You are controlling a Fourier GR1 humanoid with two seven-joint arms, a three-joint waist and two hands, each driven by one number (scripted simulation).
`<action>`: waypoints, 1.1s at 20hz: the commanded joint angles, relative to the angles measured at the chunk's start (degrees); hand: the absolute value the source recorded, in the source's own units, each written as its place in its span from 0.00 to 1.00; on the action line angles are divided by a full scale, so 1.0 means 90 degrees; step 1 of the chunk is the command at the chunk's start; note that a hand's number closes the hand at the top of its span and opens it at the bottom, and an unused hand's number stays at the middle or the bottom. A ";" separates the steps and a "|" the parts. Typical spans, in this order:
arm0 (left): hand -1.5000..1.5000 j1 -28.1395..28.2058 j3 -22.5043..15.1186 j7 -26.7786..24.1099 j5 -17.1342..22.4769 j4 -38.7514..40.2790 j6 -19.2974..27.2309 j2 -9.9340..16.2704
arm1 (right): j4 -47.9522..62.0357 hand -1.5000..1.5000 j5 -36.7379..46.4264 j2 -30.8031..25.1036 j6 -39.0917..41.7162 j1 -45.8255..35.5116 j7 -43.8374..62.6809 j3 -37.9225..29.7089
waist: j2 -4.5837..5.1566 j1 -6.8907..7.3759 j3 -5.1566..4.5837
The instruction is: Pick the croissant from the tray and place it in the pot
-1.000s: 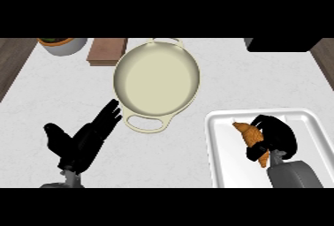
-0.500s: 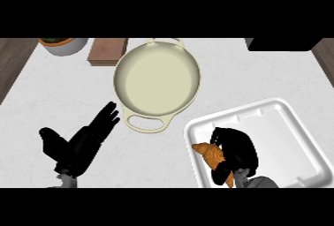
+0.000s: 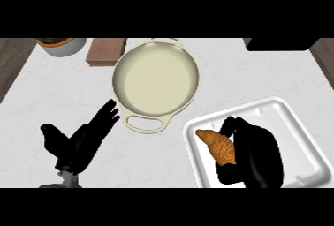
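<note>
Fingers of your black right hand (image 3: 256, 154) curl round the golden-brown croissant (image 3: 218, 146) over the white rectangular tray (image 3: 297, 126). Your left hand (image 3: 81, 139) rests open on the tabletop (image 3: 39, 97), beside the cream oval pot (image 3: 155, 79).

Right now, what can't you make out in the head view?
- Croissant: its right side is hidden by the right hand; lift off the tray can't be judged.
- Bowl top left: cut by the picture's upper edge.
- Dark object top right: cropped, unidentifiable.
</note>
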 commanded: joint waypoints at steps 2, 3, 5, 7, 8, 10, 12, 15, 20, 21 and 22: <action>0.50 0.0147 -0.0172 -0.0317 -0.0130 0.0263 -0.0011 -0.0199 | -0.1396 1.00 0.0092 0.0022 0.0470 -0.0527 0.0150 0.0038 | 0.0000 0.0011 -0.0002; 0.50 0.0062 -0.0097 -0.0056 -0.0088 -0.0002 0.0027 -0.0089 | -0.1281 1.00 -0.0120 0.0073 0.0817 -0.1136 0.0142 -0.0381 | 0.0010 0.0068 0.0000; 0.50 0.0336 -0.0090 -0.0026 -0.0022 -0.0355 -0.0078 0.0035 | -0.1681 1.00 -0.0060 0.0213 0.1285 -0.1573 0.0467 -0.0311 | -0.0005 0.0098 -0.0002; 0.50 0.0141 -0.0063 0.0060 -0.0002 -0.0103 -0.0076 -0.0020 | -0.1254 1.00 -0.0269 0.0406 0.0890 -0.1825 0.0059 -0.0654 | 0.0021 0.0089 0.0002; 0.50 -0.0172 0.0045 0.0096 -0.0009 0.0032 -0.0056 0.0023 | -0.1153 1.00 -0.0492 0.0567 0.0615 -0.1858 -0.0130 -0.0757 | 0.0029 0.0083 0.0003; 0.50 0.0066 0.0022 -0.0135 0.0053 -0.0043 -0.0252 0.0072 | -0.0991 1.00 -0.0804 0.0807 0.0949 -0.2885 0.0531 -0.0931 | 0.0025 0.0140 -0.0003; 0.50 0.0130 0.0108 -0.0063 0.0106 -0.0114 -0.0257 0.0112 | -0.0762 1.00 -0.1002 0.0816 0.0939 -0.3220 0.0689 -0.1154 | 0.0022 0.0112 0.0000; 0.50 -0.0031 -0.0119 0.0122 -0.0090 -0.0208 -0.0029 -0.0092 | 0.0059 1.00 -0.1440 0.0823 0.0866 -0.4309 0.0884 -0.1553 | 0.0025 0.0130 0.0000; 0.50 -0.0115 0.0048 -0.0175 0.0027 0.0207 -0.0385 0.0070 | 0.1632 1.00 -0.1642 0.0828 0.0313 -0.5184 0.0474 -0.1958 | 0.0040 0.0150 -0.0001; 0.50 -0.0437 -0.0015 0.0121 -0.0127 0.0310 0.0008 -0.0163 | 0.2031 1.00 -0.1614 0.0828 0.0214 -0.5375 0.0321 -0.2093 | 0.0047 0.0143 0.0000; 0.50 -0.0239 -0.0137 0.0249 -0.0066 -0.0137 -0.0025 -0.0176 | 0.2366 1.00 -0.1632 0.0829 -0.0173 -0.5442 0.0291 -0.2047 | 0.0042 0.0182 0.0001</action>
